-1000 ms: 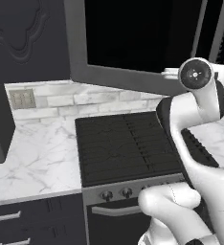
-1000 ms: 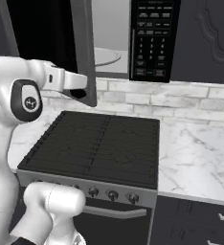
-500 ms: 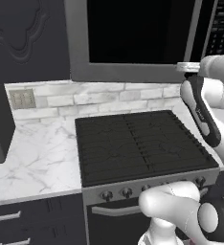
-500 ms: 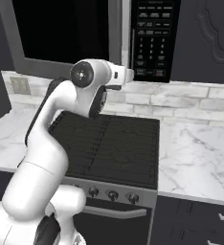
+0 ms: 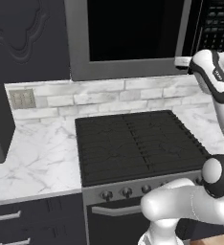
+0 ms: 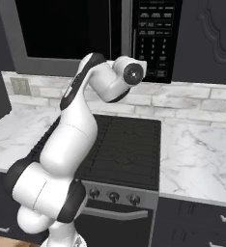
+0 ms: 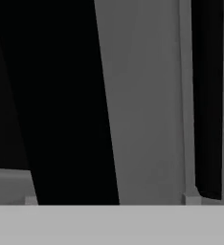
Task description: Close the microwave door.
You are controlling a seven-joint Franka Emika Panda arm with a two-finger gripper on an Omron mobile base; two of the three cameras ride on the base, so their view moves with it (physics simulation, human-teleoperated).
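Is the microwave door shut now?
Shut, or nearly: the microwave door lies flat against the microwave, no cavity showing.

Marble counter [image 5: 42, 158] flanks the black stove [image 5: 133, 143] (left and right).

Big white smooth robot arm [image 6: 71, 140] was made of fat round tube parts. Joints had dark grey bands between white parts. Round dark cap with small ring mark [image 6: 133, 72] sat on end of one joint. Shiny white shell, no cables seen.
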